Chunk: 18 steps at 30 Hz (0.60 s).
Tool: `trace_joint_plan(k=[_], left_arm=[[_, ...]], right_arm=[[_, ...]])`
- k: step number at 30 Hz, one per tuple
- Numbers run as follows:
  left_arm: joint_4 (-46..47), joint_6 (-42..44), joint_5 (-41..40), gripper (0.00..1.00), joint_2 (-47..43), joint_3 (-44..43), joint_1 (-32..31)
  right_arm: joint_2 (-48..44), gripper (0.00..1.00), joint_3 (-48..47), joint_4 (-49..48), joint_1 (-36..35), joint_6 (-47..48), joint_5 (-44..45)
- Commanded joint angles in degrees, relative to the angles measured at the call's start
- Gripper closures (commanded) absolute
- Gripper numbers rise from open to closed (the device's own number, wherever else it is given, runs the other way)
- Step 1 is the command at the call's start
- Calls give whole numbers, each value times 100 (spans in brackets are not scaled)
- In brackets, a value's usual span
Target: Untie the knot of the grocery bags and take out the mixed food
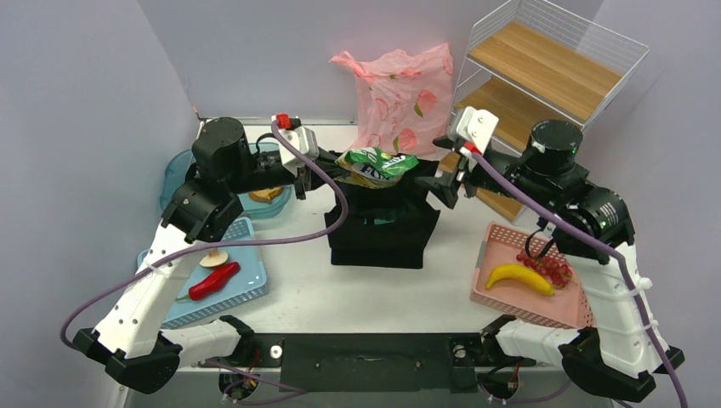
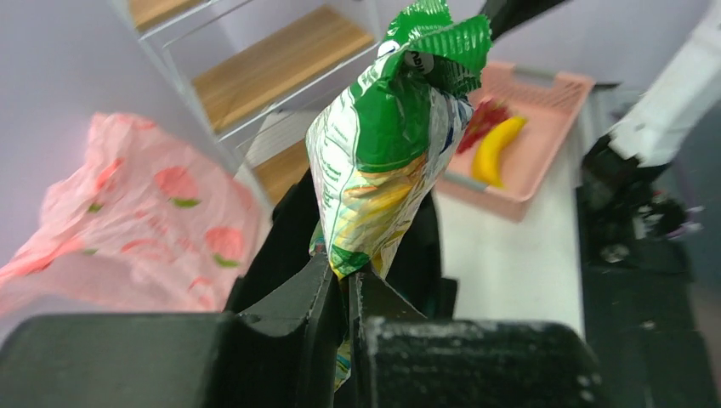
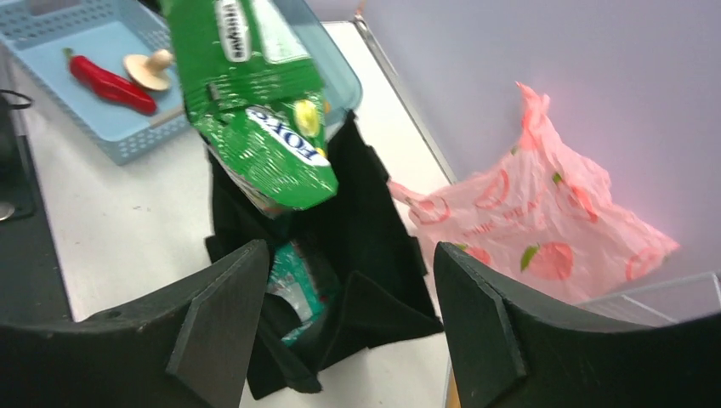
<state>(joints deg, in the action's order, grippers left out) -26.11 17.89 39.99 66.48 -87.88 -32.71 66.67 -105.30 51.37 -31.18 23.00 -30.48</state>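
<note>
A green foil snack packet [image 1: 374, 166] hangs over the open black tote [image 1: 383, 234]. My left gripper [image 2: 350, 270] is shut on the packet's [image 2: 391, 153] lower edge. My right gripper [image 3: 349, 255] stands open just right of the packet [image 3: 255, 127], touching nothing. A teal packet [image 3: 298, 280] lies inside the tote [image 3: 366, 212]. One pink grocery bag [image 1: 404, 93] leans slack against the back wall; no knot shows on it. The banana [image 1: 519, 276] and red fruit cluster [image 1: 553, 268] lie in the pink tray [image 1: 510, 238]. The chilli [image 1: 214, 280] and mushroom [image 1: 214, 257] lie in the blue tray [image 1: 246, 293].
A wire shelf with wooden boards [image 1: 544, 68] stands at the back right, close behind my right arm. A clear blue tub [image 1: 178, 174] sits at the back left with a brown item [image 1: 268, 194] in it. Walls close in the back and the left side.
</note>
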Motion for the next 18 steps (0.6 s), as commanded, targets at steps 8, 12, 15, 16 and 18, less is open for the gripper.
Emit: trace_joint_plan(k=[8,12,15,16,18], left_arm=[[1222,-1709,1340,100,103,-240,-85],[1019,-1588,1309,89,111,-221,-243],[1027,-1657,1295,46,75,-190,-227],[1028,-1659,1273,32,53,-167,-207],[1075,-1619,1291,28,-42,-43,-127]], right_arm=[[-167,30,403,-752,-1405,405,596],[-44,42,330,-883,-1473,274,407],[-22,78,346,-903,-1506,192,240],[-69,95,380,-917,-1512,151,264],[-199,100,553,-966,-1495,107,443]])
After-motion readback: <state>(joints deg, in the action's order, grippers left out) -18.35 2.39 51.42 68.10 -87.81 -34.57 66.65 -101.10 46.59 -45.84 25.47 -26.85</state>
